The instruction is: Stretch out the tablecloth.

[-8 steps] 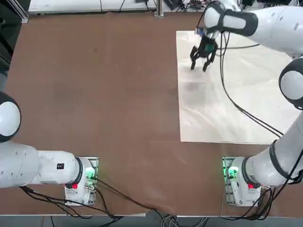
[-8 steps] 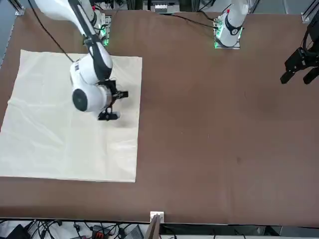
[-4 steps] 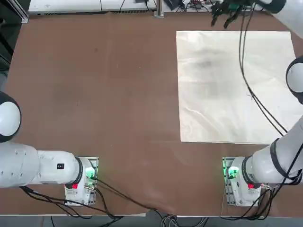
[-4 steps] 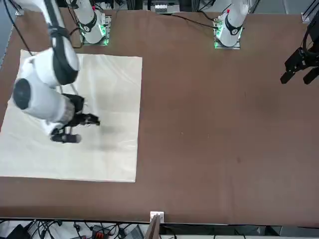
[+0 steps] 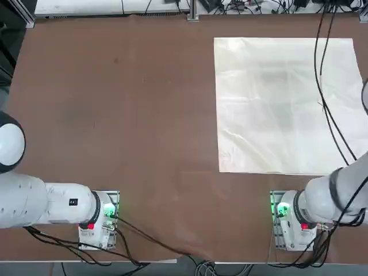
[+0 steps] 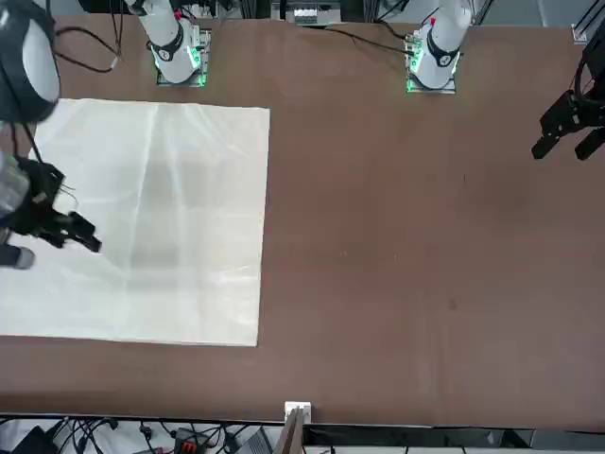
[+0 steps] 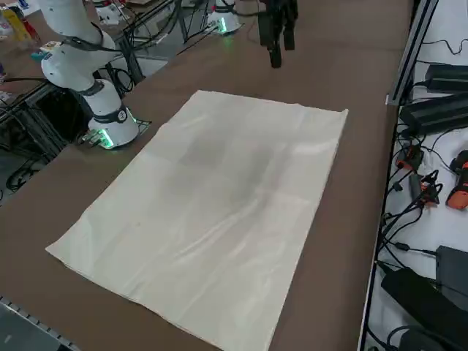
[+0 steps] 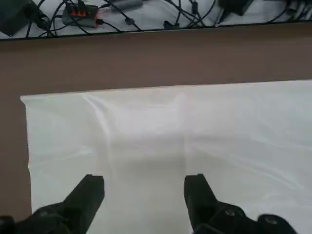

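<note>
The tablecloth is a plain cream-white sheet lying flat on the right half of the brown table, with soft creases. It also fills the left part of the front view, the middle of the right side view, and the wrist view. My right gripper hangs high above the cloth's right part and touches nothing. In the wrist view the gripper is open, its black fingers apart with only cloth far below. It is outside the top view.
The bare brown tabletop spreads left of the cloth. A black cable from my right arm hangs over the cloth's right side. Cables and power gear lie beyond the table's far edge. The parked left gripper hangs over the table's other end.
My right gripper has risen from low over the cloth's far left part and swung toward the robot's right, leaving the top view. It stayed open. The cloth lies as before.
</note>
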